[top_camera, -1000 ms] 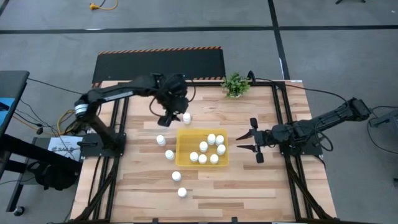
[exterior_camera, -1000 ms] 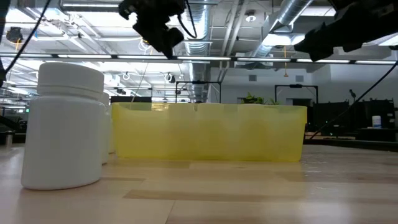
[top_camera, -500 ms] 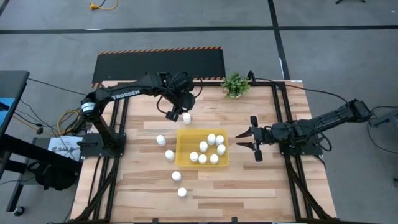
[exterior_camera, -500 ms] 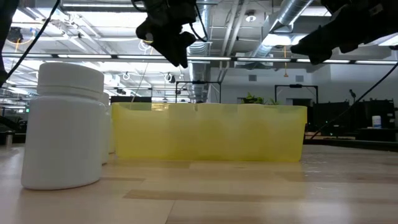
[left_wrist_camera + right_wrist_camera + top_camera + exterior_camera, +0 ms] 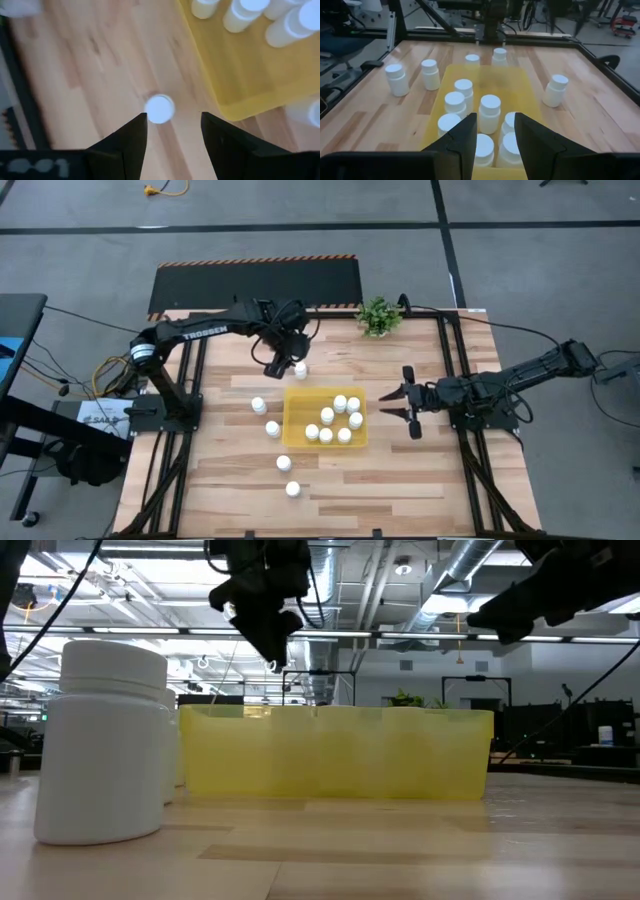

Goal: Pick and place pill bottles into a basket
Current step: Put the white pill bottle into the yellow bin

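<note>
Overhead, table-level and wrist views of a wooden table with two dark arms. The basket is a shallow, bright-yellow rectangular tray with low walls, set near the middle of the table. Seven pill bottles stand upright inside it: small white cylinders with round white caps. Two more bottles stand on the bare wood to the left of the tray, two in front of it, and one lone bottle stands just beyond its far edge. From table height the nearest bottle shows a smooth, unlabelled body under a slightly narrower cap. The left gripper hangs above the table right beside the lone bottle; its wrist view shows that bottle's cap ahead of the parted fingers, which hold nothing. The right gripper waits to the right of the tray, its fingers partly open and holding nothing. A small green plant sits at the far edge.
</note>
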You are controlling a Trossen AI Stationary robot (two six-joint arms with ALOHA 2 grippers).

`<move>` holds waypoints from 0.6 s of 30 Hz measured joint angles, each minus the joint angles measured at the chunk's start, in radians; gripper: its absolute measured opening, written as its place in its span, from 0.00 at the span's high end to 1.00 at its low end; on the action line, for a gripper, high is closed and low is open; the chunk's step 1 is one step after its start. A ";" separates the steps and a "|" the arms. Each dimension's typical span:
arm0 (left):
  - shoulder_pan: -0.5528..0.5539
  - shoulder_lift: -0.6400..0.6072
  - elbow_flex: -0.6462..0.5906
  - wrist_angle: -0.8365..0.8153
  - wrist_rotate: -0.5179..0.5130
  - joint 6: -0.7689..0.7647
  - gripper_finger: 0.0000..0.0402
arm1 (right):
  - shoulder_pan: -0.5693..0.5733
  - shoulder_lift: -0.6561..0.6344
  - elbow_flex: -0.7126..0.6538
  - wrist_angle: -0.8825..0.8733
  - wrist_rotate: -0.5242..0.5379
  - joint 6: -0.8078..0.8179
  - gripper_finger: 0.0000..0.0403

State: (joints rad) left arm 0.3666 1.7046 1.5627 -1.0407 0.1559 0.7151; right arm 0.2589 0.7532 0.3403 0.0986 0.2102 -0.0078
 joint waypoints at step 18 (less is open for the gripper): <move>0.049 -0.001 -0.038 0.032 0.093 0.129 0.41 | -0.143 0.000 -0.051 0.012 -0.308 -0.053 0.69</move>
State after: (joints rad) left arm 0.4161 1.7038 1.5250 -1.0090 0.2487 0.8440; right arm 0.1158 0.7536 0.2897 0.1105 -0.0974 -0.0612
